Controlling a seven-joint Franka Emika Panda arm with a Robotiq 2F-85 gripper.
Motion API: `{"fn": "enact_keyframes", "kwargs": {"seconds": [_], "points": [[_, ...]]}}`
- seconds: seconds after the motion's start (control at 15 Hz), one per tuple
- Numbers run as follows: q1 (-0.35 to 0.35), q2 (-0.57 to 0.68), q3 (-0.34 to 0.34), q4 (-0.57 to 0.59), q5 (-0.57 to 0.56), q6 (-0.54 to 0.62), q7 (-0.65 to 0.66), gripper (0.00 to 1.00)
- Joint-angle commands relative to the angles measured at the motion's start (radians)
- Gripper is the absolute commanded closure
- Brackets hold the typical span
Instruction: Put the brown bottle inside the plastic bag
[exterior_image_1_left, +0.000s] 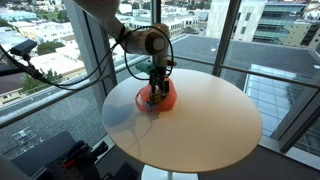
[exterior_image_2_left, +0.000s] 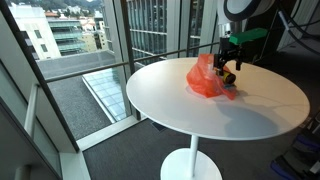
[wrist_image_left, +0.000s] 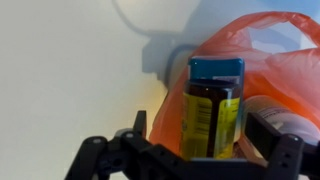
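Note:
The brown bottle (wrist_image_left: 212, 118) has a yellow label and a blue cap. In the wrist view it stands between my gripper's (wrist_image_left: 205, 140) fingers, cap pointing at the mouth of the orange plastic bag (wrist_image_left: 270, 55). My gripper is open. In both exterior views my gripper (exterior_image_1_left: 156, 88) (exterior_image_2_left: 228, 70) hangs low over the bag (exterior_image_1_left: 163, 97) (exterior_image_2_left: 205, 78) on the round white table (exterior_image_1_left: 200, 125) (exterior_image_2_left: 220, 110). The bottle shows as a dark spot at the bag's edge (exterior_image_2_left: 230, 79).
The table is small, with its edges close on all sides. Floor-to-ceiling windows and a railing (exterior_image_2_left: 150, 55) stand behind it. Black cables (exterior_image_1_left: 50, 75) hang beside the arm. A second pale object (wrist_image_left: 275, 110) lies inside the bag next to the bottle.

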Motion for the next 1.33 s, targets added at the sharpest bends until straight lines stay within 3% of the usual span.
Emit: {"fn": "enact_keyframes", "kwargs": {"seconds": [0.0, 0.4, 0.8, 1.27], "points": [[0.012, -0.072, -0.001, -0.003, -0.034, -0.138, 0.007, 0.00], [0.003, -0.172, 0.012, -0.017, -0.062, -0.302, -0.005, 0.00], [-0.022, -0.325, 0.019, -0.081, -0.056, -0.253, -0.009, 0.00], [-0.070, -0.478, 0.025, -0.138, 0.041, -0.277, -0.207, 0.00]]}}
